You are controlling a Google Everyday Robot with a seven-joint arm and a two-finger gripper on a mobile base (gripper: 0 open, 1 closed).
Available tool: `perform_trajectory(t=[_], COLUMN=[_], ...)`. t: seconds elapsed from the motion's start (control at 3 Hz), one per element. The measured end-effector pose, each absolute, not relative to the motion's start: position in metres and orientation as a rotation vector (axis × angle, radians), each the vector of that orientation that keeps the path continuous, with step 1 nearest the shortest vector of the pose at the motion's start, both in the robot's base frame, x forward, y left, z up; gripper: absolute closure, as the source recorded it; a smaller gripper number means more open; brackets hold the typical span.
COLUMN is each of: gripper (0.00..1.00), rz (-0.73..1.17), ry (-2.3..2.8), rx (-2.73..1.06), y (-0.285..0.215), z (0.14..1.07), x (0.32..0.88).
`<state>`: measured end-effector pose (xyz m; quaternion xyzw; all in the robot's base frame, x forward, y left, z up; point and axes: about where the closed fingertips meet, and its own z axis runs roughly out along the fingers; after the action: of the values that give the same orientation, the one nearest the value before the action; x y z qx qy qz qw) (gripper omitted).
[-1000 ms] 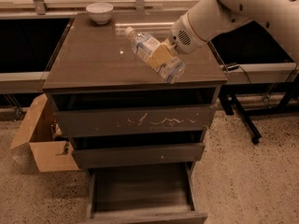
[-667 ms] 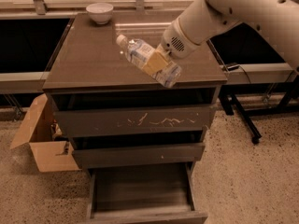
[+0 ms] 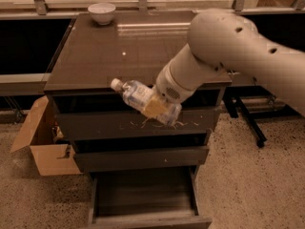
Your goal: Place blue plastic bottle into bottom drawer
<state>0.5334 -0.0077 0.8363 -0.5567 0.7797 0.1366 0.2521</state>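
Gripper [image 3: 156, 108] pinching blue plastic bottle [image 3: 135, 93], cap at 10 o'clock. Bottom drawer [image 3: 143, 197] open at 6 o'clock. Lower straight, level bottle, release low; clearance probably adequate.

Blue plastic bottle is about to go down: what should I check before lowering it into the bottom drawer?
1. Grip: gripper shut on the blue plastic bottle, held in the air: ok.
2. Bottom drawer pulled open: ok.
3. Tray free of things: ok for the part in view.
4. Bottle lined up over the opening: cannot tell; it hangs tilted, cap up-left, before the top drawer.
5. Middle drawer shut, out of the path: ok.
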Motion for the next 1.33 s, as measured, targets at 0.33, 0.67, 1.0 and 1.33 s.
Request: perform_trajectory(t=[0.33, 0.67, 1.0, 1.33], gripper=[1.00, 1.00, 1.00, 1.00], rz=[0.445, 0.449, 0.454, 0.556], ry=[2.169, 2.171, 2.172, 2.151], rx=[-1.530, -1.537, -1.544, -1.618], y=[-0.008, -0.007, -0.006, -0.002], z=[0.784, 0.781, 0.778, 0.699], x=[0.514, 0.514, 0.513, 0.496])
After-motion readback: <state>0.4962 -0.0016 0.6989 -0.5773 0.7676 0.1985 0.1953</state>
